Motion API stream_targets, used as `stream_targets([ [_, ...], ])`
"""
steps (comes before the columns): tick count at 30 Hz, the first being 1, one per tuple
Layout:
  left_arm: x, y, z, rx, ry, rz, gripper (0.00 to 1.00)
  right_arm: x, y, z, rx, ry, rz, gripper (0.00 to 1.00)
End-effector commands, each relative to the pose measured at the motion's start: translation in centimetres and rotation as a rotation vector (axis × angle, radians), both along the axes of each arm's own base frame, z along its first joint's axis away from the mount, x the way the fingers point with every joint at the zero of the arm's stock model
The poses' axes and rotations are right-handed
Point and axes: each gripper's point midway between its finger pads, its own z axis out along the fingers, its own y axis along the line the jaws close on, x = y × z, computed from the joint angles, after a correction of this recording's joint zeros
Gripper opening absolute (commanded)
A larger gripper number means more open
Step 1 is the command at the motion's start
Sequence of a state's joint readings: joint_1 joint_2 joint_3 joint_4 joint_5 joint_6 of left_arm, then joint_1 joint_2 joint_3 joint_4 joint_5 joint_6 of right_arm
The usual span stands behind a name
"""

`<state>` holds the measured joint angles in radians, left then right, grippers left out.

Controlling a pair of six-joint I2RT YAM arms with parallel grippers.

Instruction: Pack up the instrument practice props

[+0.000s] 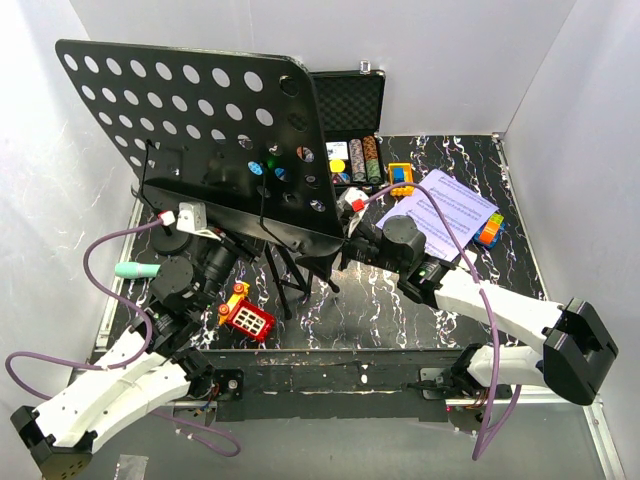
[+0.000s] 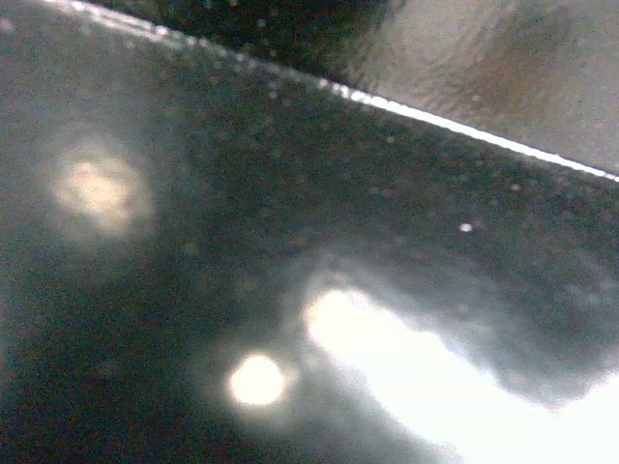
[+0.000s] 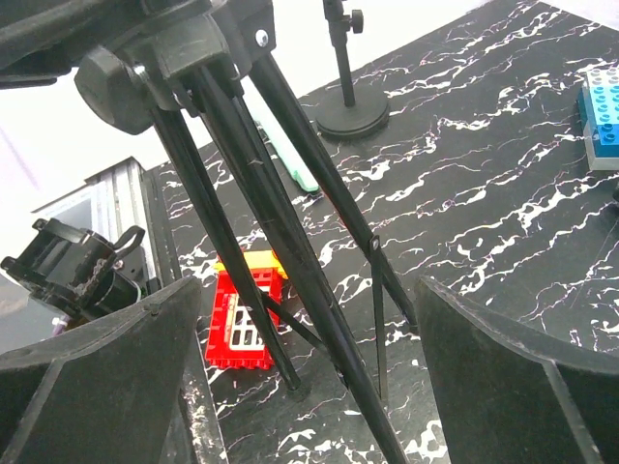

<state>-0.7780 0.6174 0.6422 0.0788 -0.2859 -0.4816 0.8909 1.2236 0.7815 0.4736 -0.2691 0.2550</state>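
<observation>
The black music stand's hole-punched desk [image 1: 190,130] tilts over the table's left half, on tripod legs [image 1: 292,282]. My right gripper [image 1: 350,243] is open; in the right wrist view [image 3: 309,387] its fingers [image 3: 97,387] stand on either side of the tripod legs [image 3: 290,290] without touching them. My left gripper [image 1: 222,245] sits under the desk's lower lip, its fingers hidden. The left wrist view shows only a dark blurred surface [image 2: 193,242] with bright spots. The mint-green microphone [image 1: 135,270] lies at the left edge beside the small mic stand's round base [image 1: 170,243]. White sheet-music pages [image 1: 450,210] lie at the right.
An open black case of poker chips [image 1: 352,120] stands at the back. A red-and-yellow toy [image 1: 247,315] lies by the tripod's front foot. Small block toys sit at the back middle [image 1: 400,178] and at the right [image 1: 490,230]. White walls enclose the table.
</observation>
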Motion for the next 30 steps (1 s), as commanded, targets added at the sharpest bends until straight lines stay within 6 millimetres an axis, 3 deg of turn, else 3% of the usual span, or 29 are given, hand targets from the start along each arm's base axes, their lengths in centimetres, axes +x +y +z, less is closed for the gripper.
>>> stream_targets([
  [1, -4.2, 1.1, -20.7, 0.440, 0.592, -0.071, 0.00, -0.3, 0.6, 4.1, 0.080, -0.068, 0.021, 0.98],
  [6, -3.9, 1.1, -20.5, 0.444, 0.583, -0.060, 0.00, -1.4, 2.3, 4.7, 0.081, -0.038, 0.103, 0.98],
  [11, -3.6, 0.9, -20.3, 0.446, 0.580, -0.061, 0.00, -2.0, 4.4, 4.0, 0.059, -0.009, 0.134, 0.98],
  [18, -3.4, 0.5, -19.9, 0.434, 0.569, -0.070, 0.00, -0.4, 6.0, 2.2, -0.002, -0.013, 0.014, 0.98],
  [23, -3.4, 0.5, -19.8, 0.438, 0.563, -0.070, 0.00, -0.8, 6.6, 1.6, 0.000, -0.036, -0.038, 0.98],
  [30, -3.2, 0.0, -18.9, 0.426, 0.538, -0.085, 0.00, 2.2, 7.7, -0.7, -0.101, -0.013, -0.284, 0.98],
])
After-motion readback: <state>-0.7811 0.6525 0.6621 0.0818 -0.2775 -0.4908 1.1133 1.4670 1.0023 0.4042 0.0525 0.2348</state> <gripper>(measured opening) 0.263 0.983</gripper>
